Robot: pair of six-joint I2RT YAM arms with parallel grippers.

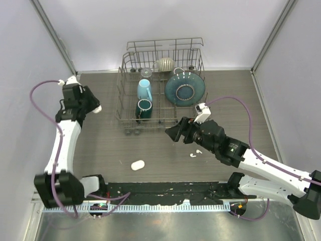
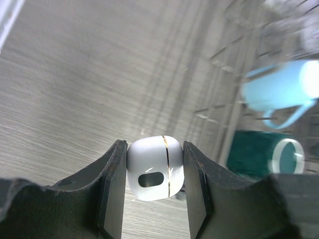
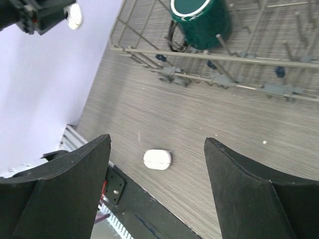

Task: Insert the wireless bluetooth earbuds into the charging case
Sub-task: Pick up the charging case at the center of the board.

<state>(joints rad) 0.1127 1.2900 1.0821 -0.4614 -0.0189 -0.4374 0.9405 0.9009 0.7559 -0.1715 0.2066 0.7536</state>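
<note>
My left gripper (image 1: 93, 107) is shut on a white charging case (image 2: 154, 167) with a gold seam and an oval slot, and holds it above the table's far left. That case also shows in the top view (image 1: 97, 108) and the right wrist view (image 3: 75, 16). A second white closed case (image 1: 137, 164) lies on the table near the front and shows between my right fingers in the right wrist view (image 3: 157, 159). Two tiny white earbuds (image 1: 193, 155) (image 1: 199, 151) lie beside my right arm. My right gripper (image 1: 173, 133) is open and empty, raised above the table.
A wire dish rack (image 1: 125, 75) stands at the back middle. It holds a light blue mug (image 1: 144, 89), a dark green mug (image 1: 144, 108), a teal plate (image 1: 184, 88) and a striped jar (image 1: 165, 64). A black rail (image 1: 165, 188) runs along the front edge.
</note>
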